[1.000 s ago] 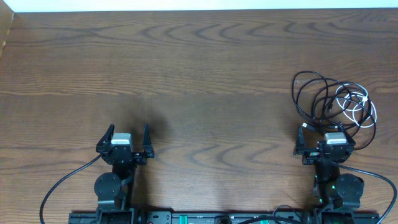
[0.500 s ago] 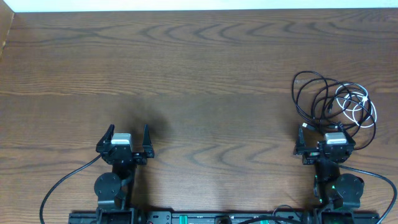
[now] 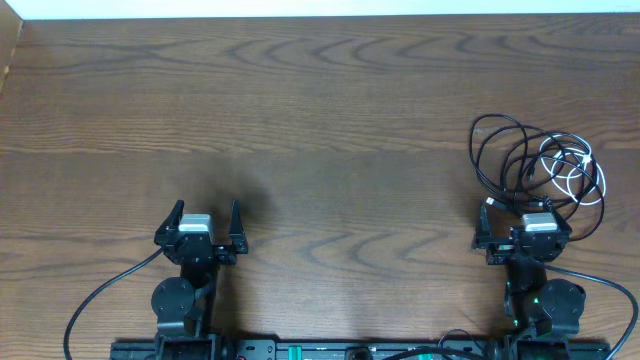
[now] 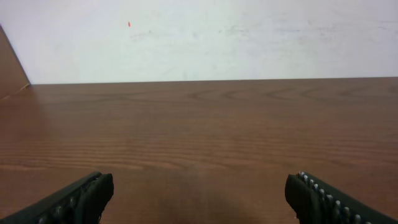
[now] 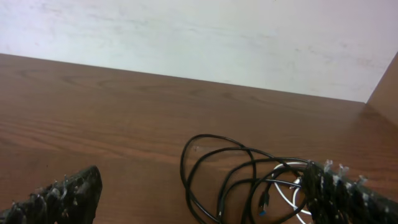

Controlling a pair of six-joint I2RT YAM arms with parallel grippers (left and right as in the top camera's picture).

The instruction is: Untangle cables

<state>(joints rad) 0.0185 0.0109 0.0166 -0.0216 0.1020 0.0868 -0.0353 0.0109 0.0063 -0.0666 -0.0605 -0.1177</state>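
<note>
Two thin cords lie tangled together at the right side of a dark brown wood-grain table [image 3: 320, 100], about midway between its near and far edges. One is a long black cable [image 3: 522, 165], thrown in several wide overlapping loops. The other is a shorter white cable [image 3: 578, 172], coiled in smaller loops on the right part of the black heap and crossing it in several places. A small plug end with a blue tip shows among the loops in the right wrist view.

Both arms sit at the near edge, well apart. The left gripper [image 3: 207, 208] has its fingers spread wide with only bare wood between them, far to the left of the cords. The right gripper [image 3: 517, 207] is also spread wide and pinches nothing. It sits just on the near side of the tangle, and the nearest black loops seem to reach its fingertips when seen from above; whether they touch cannot be told. A white wall stands beyond the table's far edge.
</note>
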